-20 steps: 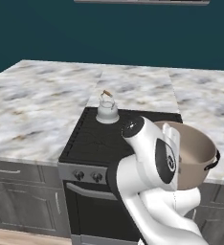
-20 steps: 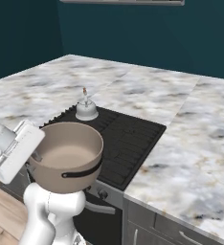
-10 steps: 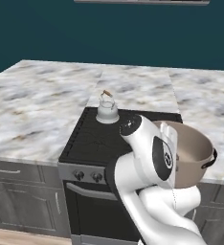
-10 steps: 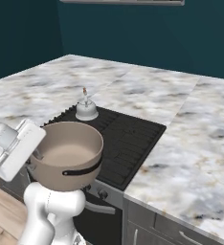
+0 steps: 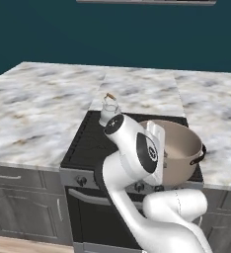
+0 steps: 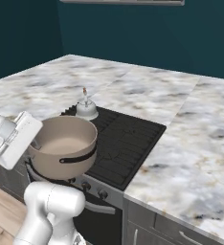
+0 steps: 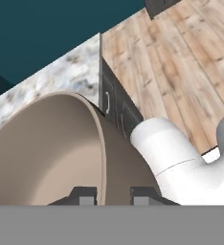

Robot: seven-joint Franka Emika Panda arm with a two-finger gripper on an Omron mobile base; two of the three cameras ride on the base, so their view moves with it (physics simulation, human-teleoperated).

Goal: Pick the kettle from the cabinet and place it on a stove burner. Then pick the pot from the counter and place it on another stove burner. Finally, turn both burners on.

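kettle: kettle (image 5: 109, 109) is sitting on a rear burner, upper left of the stove (image 5: 88, 143) in the left base view; in the right base view it (image 6: 86, 109) is standing just behind the pot. First placement looks done.
pot: pot (image 6: 63, 146) is hanging over the stove's front edge, lower left of the right base view; centre-right in the left base view (image 5: 179, 150). It looks clear of the grates, though contact can't be confirmed.
gripper: gripper (image 7: 112, 194) is at the bottom centre of the hand view, straddling the pot wall.
fingers: fingers (image 7: 84, 197) are clamping the pot's rim, one inside, one outside. A rim pinch probably because the side handles are small.
hold: pot is sitting roughly level, likely so it lands flat on a grate.
surface: marble surface (image 6: 190, 129) is flanking the stove on both sides.
step: judging it as carrying the pot to a free front burner, away from the kettle.
left: setting down, releasing, then turning both knobs.
risk: one-sided rim grip, so the pot could tilt.
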